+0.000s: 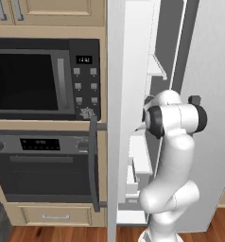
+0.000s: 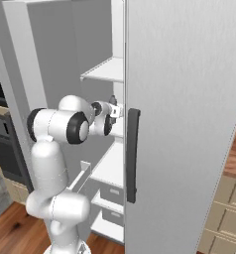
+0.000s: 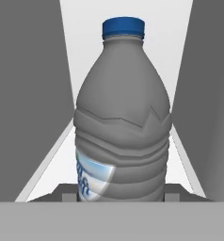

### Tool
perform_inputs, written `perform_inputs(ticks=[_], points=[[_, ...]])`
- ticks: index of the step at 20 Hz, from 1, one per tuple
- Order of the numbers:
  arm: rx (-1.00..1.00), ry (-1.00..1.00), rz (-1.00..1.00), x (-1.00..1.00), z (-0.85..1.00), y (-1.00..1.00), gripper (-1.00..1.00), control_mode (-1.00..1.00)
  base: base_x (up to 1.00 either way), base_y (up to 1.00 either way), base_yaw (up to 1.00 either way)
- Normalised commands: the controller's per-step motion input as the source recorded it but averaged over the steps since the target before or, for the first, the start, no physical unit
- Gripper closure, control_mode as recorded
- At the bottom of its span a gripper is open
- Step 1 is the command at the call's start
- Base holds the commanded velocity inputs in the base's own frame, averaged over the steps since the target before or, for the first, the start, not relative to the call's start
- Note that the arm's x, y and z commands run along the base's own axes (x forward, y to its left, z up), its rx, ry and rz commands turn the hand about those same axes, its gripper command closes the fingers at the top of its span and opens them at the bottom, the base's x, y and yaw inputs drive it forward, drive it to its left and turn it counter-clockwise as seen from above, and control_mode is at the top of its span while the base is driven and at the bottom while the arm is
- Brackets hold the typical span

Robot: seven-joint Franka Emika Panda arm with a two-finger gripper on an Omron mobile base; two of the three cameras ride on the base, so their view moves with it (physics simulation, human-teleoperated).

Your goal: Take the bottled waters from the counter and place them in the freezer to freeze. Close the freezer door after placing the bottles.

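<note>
In the left base view, a black microwave [image 1: 41, 80] with a button panel is seen at the far left, set above a black wall oven [image 1: 43, 163], both framed by beige cabinetry. Just to the right of them, the tall narrow light-grey freezer door [image 1: 121, 118] is swung open and seen edge-on, with white door shelves on its inner face. Further right, the white arm is raised from the floor and reaches into the open freezer [image 1: 154, 61], the narrow left compartment of the tall light-grey fridge.

In the right base view, the freezer's grey inner wall is seen at the left, with white shelves [image 2: 106, 70] and drawers stacked towards the middle. The two-finger gripper [image 2: 113, 110] is held at mid-height among the shelves. To the right, the plain light-grey fridge door [image 2: 189, 124] with its dark vertical handle [image 2: 133, 155] is closed.

In the hand view, a greyish plastic water bottle [image 3: 122, 122] with a blue cap and a blue-and-white label is seen upright between the fingertips, with grey freezer walls on either side and a white shelf surface beyond it. The claw is clamped on this bottle.
</note>
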Motion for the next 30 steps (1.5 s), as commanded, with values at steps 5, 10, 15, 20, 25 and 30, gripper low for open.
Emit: perform_inputs(ticks=[5, 10, 15, 20, 25, 30], points=[[0.00, 0.00, 0.01, 0.31, -0.18, -0.14, 1.00, -1.00, 0.00, 0.00, 0.00], [0.00, -0.01, 0.00, 0.04, -0.40, -0.09, 1.00, -1.00, 0.00, 0.00, 0.00], [0.00, -0.11, 0.00, 0.01, -0.42, -0.07, 1.00, -1.00, 0.00, 0.00, 0.00], [0.00, -0.20, 0.00, 0.06, -0.30, 0.00, 1.00, -1.00, 0.00, 0.00, 0.00], [0.00, -0.06, 0.00, 0.10, -0.25, 0.00, 1.00, -1.00, 0.00, 0.00, 0.00], [0.00, -0.01, 0.00, 0.09, -0.18, 0.00, 1.00, -1.00, 0.00, 0.00, 0.00]])
